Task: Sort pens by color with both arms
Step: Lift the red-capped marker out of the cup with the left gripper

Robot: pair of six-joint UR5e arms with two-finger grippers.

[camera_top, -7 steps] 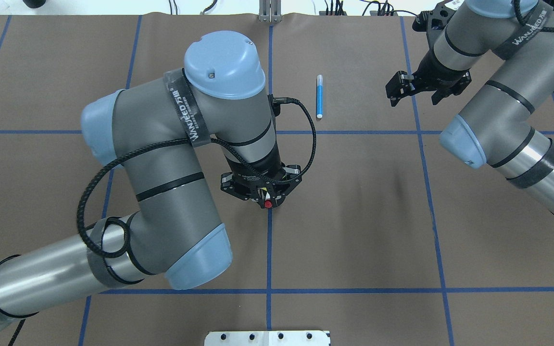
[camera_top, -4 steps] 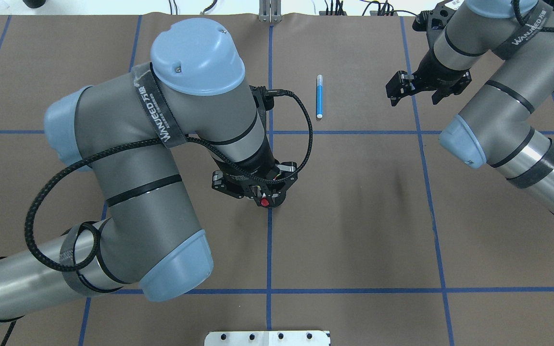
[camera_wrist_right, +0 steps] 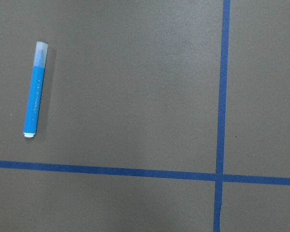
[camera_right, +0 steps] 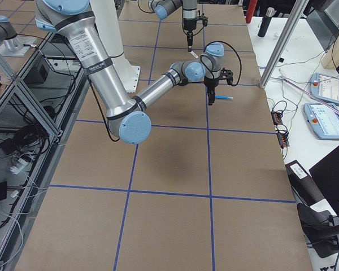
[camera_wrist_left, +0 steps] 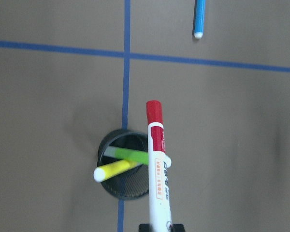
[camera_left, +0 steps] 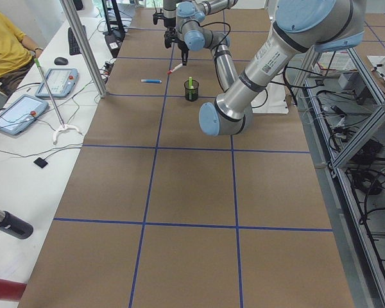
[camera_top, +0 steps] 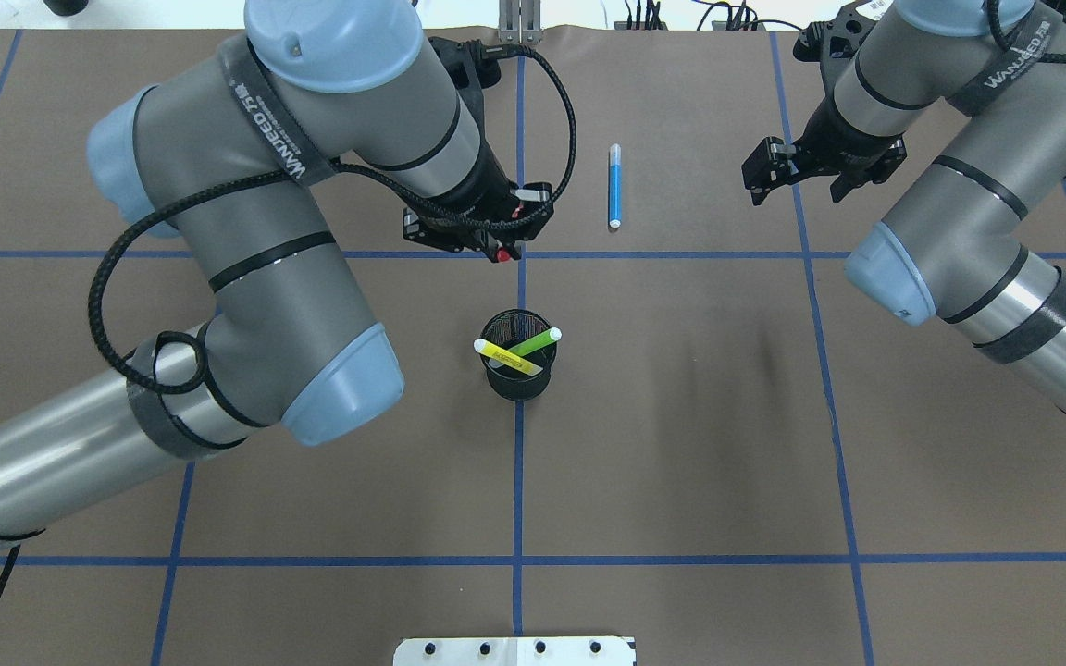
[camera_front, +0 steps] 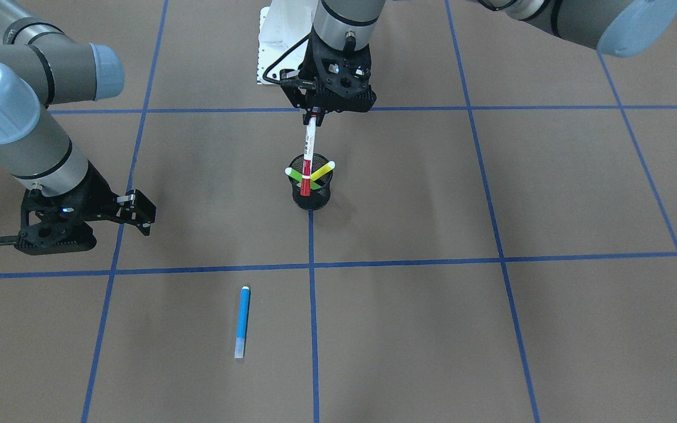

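Four pens: light green pen (camera_top: 536, 343) and yellow pen (camera_top: 503, 353) are leaning crossed in the black mesh cup (camera_top: 514, 387); the blue pen (camera_top: 614, 185) is lying flat on the brown table cover (camera_top: 681, 416), well apart from the cup.
Front-facing view: is showing the red-capped white pen (camera_front: 309, 154) dangling cap-down, its whole barrel visible, the cap overlapping the cup.
Overhead view: is showing only that pen's red end, and the gripper sitting clear of the cup, over a blue tape line (camera_top: 681, 254).
Left gripper (camera_top: 502, 252): is pinching the pen's upper end.
Right gripper (camera_top: 797, 183): is hanging with jaws spread, holding nothing, near the blue pen.
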